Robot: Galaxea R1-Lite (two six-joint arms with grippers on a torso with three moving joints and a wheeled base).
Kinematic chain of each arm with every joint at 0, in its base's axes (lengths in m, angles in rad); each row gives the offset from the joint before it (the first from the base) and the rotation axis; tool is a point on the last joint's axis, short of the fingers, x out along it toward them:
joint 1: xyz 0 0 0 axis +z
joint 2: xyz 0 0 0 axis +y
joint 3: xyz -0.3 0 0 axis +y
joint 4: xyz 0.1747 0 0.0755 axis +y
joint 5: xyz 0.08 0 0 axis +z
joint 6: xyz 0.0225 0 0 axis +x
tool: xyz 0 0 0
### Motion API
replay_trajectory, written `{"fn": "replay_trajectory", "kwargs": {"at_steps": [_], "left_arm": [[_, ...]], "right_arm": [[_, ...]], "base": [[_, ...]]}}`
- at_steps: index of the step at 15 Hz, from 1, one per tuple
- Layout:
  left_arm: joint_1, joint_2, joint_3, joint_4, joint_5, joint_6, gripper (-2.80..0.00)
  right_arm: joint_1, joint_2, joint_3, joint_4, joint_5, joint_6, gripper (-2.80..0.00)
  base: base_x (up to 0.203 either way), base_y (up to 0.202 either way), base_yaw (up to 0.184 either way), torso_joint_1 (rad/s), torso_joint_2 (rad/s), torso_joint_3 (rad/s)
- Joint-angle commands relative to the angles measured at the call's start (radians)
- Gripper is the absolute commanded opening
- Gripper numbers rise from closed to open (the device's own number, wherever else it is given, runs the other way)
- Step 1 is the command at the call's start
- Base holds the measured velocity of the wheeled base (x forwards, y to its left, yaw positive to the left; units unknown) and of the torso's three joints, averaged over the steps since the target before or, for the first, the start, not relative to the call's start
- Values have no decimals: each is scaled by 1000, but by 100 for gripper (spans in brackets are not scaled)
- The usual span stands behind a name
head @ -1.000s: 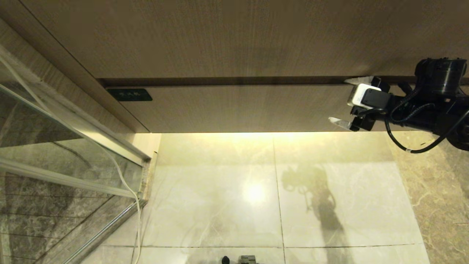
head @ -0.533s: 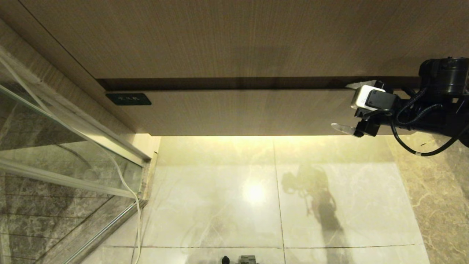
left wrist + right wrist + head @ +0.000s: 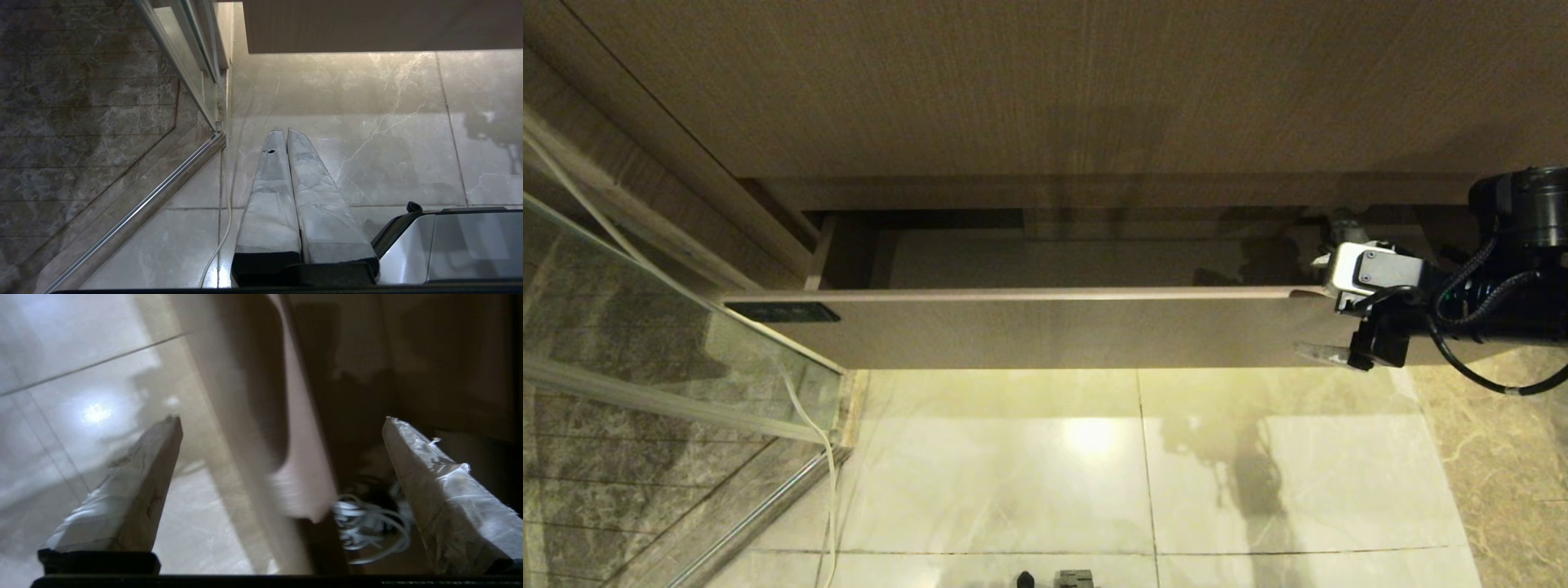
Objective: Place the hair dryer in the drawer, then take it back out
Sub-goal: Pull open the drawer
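**Right gripper straddles the drawer front**

Your right gripper (image 3: pixel 1319 314) reaches steeply down from the right, fingers spread wide, one inside the drawer (image 3: pixel 1045 327) and one outside its front panel, clamped on nothing. The one drawer stands partly pulled out, pale wood-grain, flat-fronted. Inside, near the inner finger, you see one coil of white cord (image 3: pixel 367 531); the hair dryer's body cannot be made out. Your left gripper (image 3: pixel 284 132) hangs over the floor tiles (image 3: pixel 367 134), fingers pressed together.

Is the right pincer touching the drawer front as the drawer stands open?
Cannot tell. In the right wrist view the right pincer straddles the drawer front, fingers spread either side; the blurred edge hides any contact.
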Motion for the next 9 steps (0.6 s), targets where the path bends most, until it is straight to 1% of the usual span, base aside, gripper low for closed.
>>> {"fn": "replay_trajectory", "kwargs": {"at_steps": [1, 4, 7, 9], "left_arm": [[0, 0, 0, 0, 0, 0, -280], [0, 0, 0, 0, 0, 0, -280], [0, 0, 0, 0, 0, 0, -280], [0, 0, 0, 0, 0, 0, -280]], "right_arm": [[1, -60, 27, -10, -7, -9, 0], [0, -153, 99, 31, -78, -8, 0], [0, -266, 175, 68, -104, -11, 0], [-1, -368, 226, 115, -149, -14, 0]], "base": [[0, 0, 0, 0, 0, 0], [0, 0, 0, 0, 0, 0], [0, 0, 0, 0, 0, 0], [0, 0, 0, 0, 0, 0]]}}
